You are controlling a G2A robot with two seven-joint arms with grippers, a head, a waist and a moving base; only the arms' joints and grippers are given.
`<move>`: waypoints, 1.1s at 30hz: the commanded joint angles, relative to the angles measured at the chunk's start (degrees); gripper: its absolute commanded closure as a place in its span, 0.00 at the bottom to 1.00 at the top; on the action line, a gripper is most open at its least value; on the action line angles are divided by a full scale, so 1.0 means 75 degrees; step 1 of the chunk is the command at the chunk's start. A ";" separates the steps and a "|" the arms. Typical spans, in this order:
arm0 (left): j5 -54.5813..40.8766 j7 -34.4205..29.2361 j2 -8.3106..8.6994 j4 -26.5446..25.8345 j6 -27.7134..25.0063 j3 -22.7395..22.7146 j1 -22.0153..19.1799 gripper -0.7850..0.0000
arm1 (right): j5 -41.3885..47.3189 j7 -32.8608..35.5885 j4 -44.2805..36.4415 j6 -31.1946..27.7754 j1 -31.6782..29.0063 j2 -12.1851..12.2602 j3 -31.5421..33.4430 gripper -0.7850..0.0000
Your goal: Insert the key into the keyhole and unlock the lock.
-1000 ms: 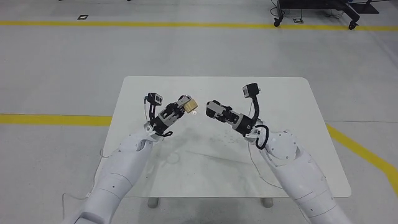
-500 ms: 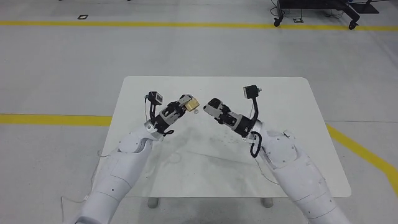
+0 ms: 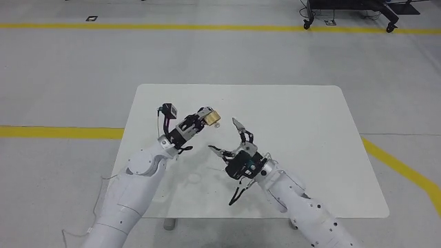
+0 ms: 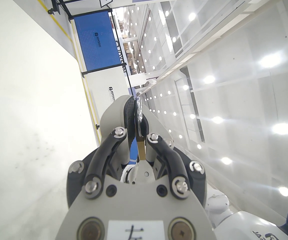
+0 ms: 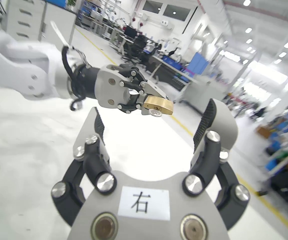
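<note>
A brass padlock [image 3: 211,116] hangs above the middle of the white table [image 3: 310,110], with my left gripper [image 3: 203,119] shut on its shackle end. In the right wrist view the padlock [image 5: 159,103] juts out of the left gripper [image 5: 144,98], and a silver key [image 5: 156,112] sticks out of its keyhole. My right gripper [image 3: 222,135] is open and holds nothing, a short way from the lock on the side nearer the table's front edge. Its ribbed fingers [image 5: 97,123] stand wide apart. The left gripper [image 4: 137,112] has its pads pressed onto a thin metal edge.
The table carries no other objects. Yellow floor lines [image 3: 62,131] run past it on both sides. Wheeled racks [image 3: 351,3] stand far behind.
The right arm has drawn back from the padlock toward the table's front, and its gripper is still open. The left arm still holds the padlock in about the same place.
</note>
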 commanded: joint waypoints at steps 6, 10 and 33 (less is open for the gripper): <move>0.0569 0.0393 0.0007 -0.0176 -0.0133 0.0003 0.0067 1.00 | -0.1366 0.0283 0.0644 0.1857 0.0453 -0.0237 -0.0536 0.31; 0.1038 0.0770 0.0012 -0.0283 -0.0335 -0.0016 0.0127 1.00 | -0.1968 0.0682 0.0869 0.2300 0.0532 -0.0289 -0.0572 0.48; 0.1324 0.0997 0.0002 -0.0316 -0.0698 -0.0048 0.0220 1.00 | -0.3038 0.2187 0.0174 0.1352 0.0458 -0.0365 -0.0353 0.85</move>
